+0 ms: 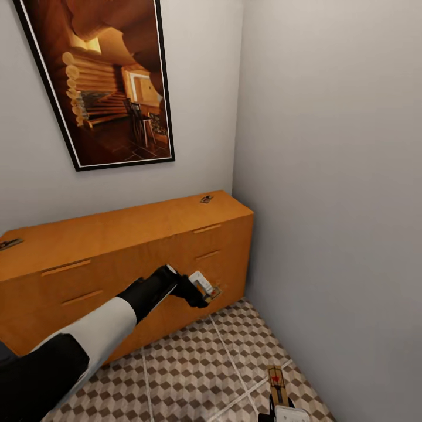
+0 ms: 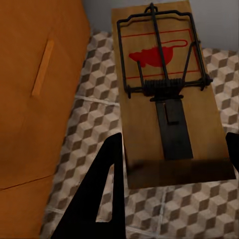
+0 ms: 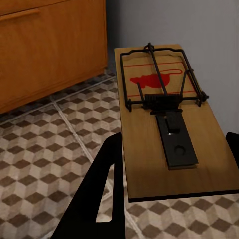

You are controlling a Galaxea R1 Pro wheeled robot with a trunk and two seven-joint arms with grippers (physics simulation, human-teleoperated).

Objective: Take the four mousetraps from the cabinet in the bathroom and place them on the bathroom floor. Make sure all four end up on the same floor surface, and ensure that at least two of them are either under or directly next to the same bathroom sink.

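We see left claw (image 1: 202, 291) clamped on mousetrap (image 1: 212, 291), low before cabinet (image 1: 117, 258), likely carrying it floorward. Right claw (image 1: 280, 404) at 5 o'clock grips second mousetrap (image 1: 276, 382) over bathroom floor (image 1: 193, 369). Two more mousetraps (image 1: 206, 198) (image 1: 10, 243) on cabinet top, 12 and 9 o'clock.

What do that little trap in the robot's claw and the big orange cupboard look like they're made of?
The small flat rectangular mousetrap in the left gripper looks like pale matte wood, faintly grained, carrying thin dark metal wire and a printed red mouse shape. The low orange-brown cabinet looks like smooth wood or veneer with a satin finish; being a render, laminate is equally possible.
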